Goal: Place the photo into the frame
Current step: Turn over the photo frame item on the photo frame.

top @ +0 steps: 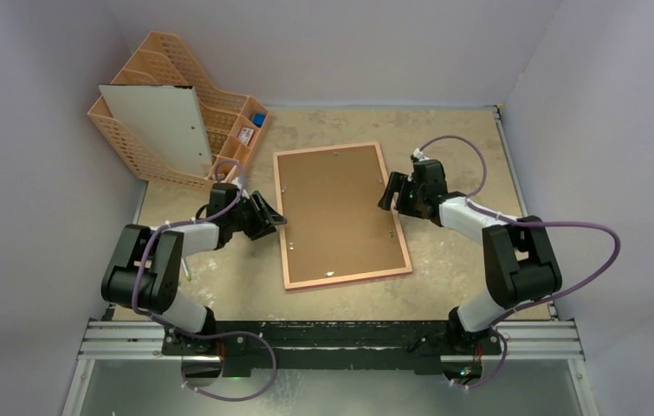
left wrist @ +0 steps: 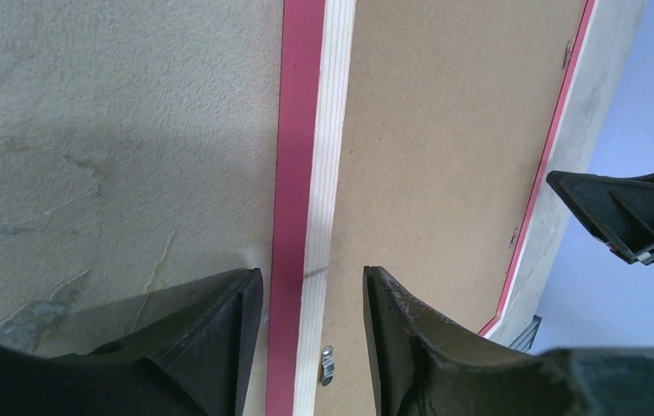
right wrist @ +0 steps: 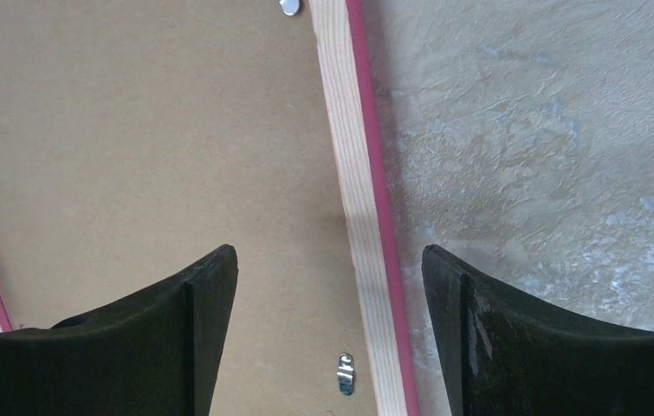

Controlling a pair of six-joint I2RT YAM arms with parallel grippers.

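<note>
The frame [top: 349, 278] lies face down on the table, its pale wood reverse and pink-red edge up. The brown backing board [top: 336, 208] sits inside it. My left gripper [top: 278, 218] is open, and its jaws straddle the frame's left rail [left wrist: 310, 130] without gripping it. My right gripper [top: 385, 195] is open, and its jaws straddle the right rail [right wrist: 353, 156]. The left gripper [left wrist: 310, 277] and the right gripper [right wrist: 327, 260] both hold nothing. The photo is not in view.
An orange desk organiser [top: 176, 69] stands at the back left with a pale sheet [top: 163, 126] leaning on it and a small blue object [top: 258, 119] in a compartment. Small metal tabs [right wrist: 345, 374] sit along the board's edge. Walls enclose the table.
</note>
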